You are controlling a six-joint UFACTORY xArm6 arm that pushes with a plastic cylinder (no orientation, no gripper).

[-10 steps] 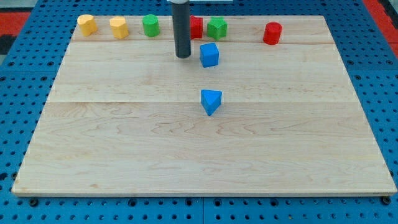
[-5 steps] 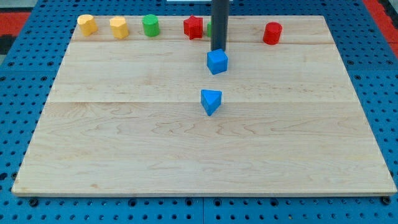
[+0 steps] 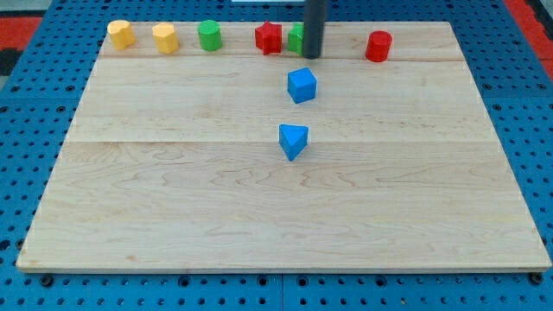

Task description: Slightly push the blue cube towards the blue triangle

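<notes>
The blue cube (image 3: 301, 85) sits on the wooden board in the upper middle. The blue triangle (image 3: 293, 141) lies just below it, slightly to the view's left, with a small gap between them. My dark rod comes down from the view's top; my tip (image 3: 313, 55) is above and slightly right of the blue cube, apart from it, and stands in front of a green block (image 3: 297, 38).
Along the board's top edge stand two yellow blocks (image 3: 121, 34) (image 3: 165, 38), a green cylinder (image 3: 209, 35), a red star-like block (image 3: 269, 37) and a red cylinder (image 3: 378, 45). The board's bare wood (image 3: 259, 216) rests on a blue pegboard.
My tip swung from the cube's left to just above it, nudging the cube slightly down and right, then drew back up toward the view's top. The blue triangle has not moved.
</notes>
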